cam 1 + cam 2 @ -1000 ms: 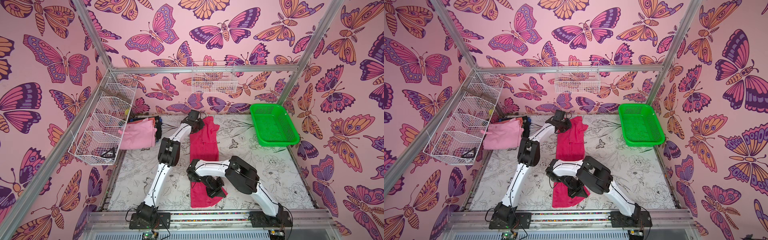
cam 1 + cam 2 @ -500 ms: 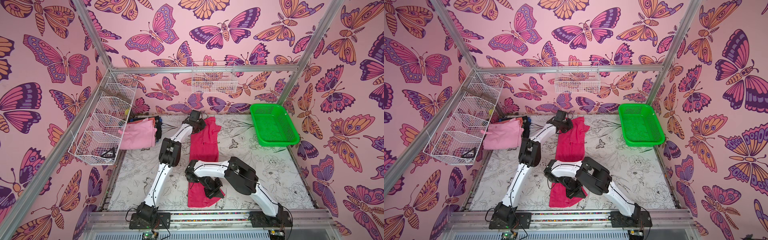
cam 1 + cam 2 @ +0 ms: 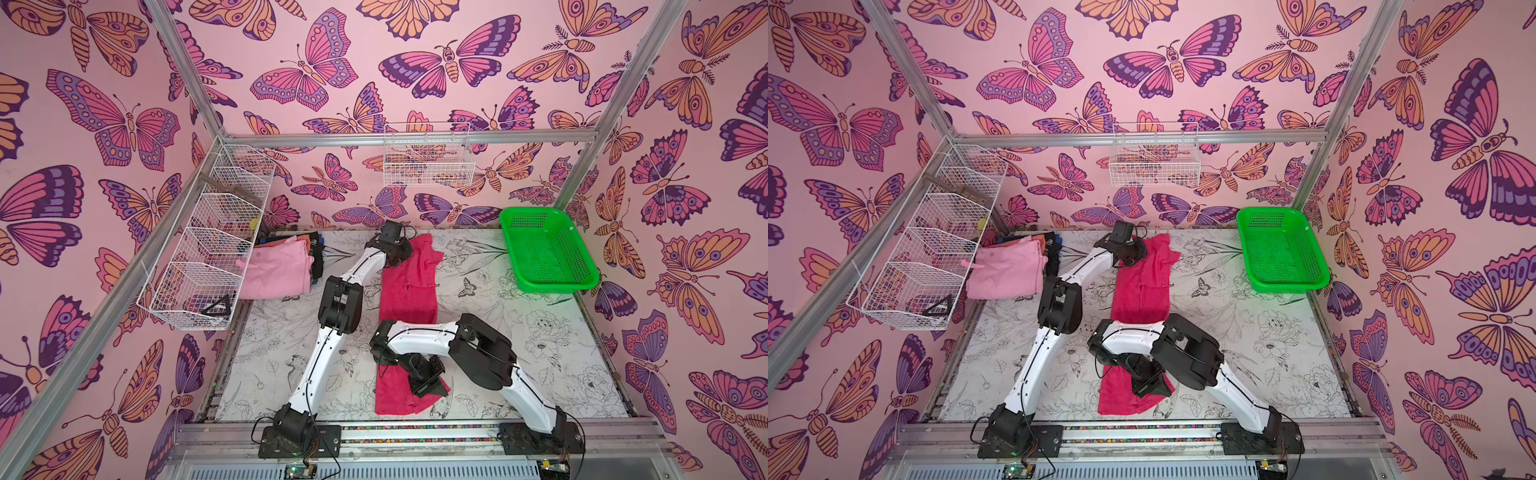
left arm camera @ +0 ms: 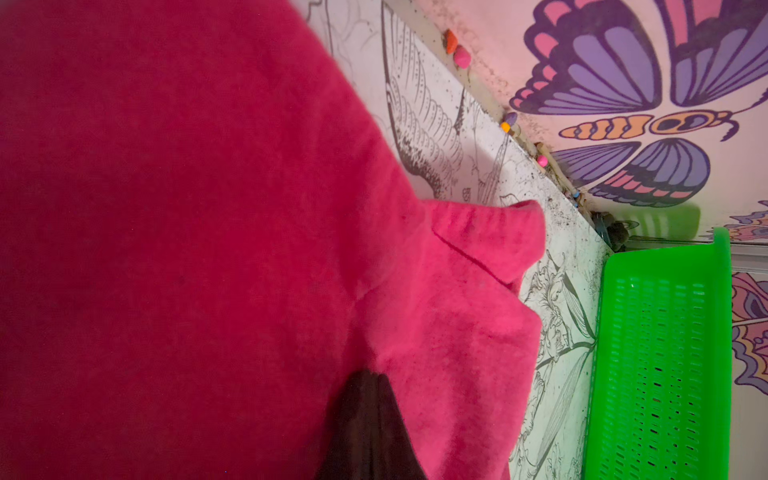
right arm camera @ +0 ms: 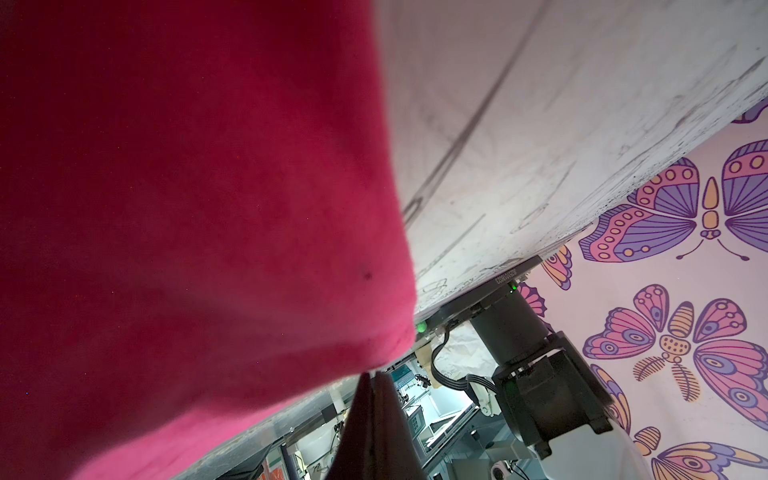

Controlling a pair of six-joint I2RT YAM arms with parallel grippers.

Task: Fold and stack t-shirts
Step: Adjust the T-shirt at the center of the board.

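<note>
The crimson t-shirt lies as a long narrow strip down the middle of the table, in both top views. At its far end my left gripper is shut on the cloth; in the left wrist view the closed tips pinch into the crimson t-shirt beside a sleeve. My right gripper is shut on a near corner, and the right wrist view shows the closed tips at the shirt's edge. A folded light pink t-shirt tops a stack of dark and orange shirts at the far left.
A green mesh basket sits at the far right corner of the table. White wire baskets hang along the left wall and another wire basket on the back wall. The rail carrying both arm bases runs along the near edge.
The near end of the crimson t-shirt has shifted a little to the left with my right gripper. The left gripper at the far end has barely moved.
</note>
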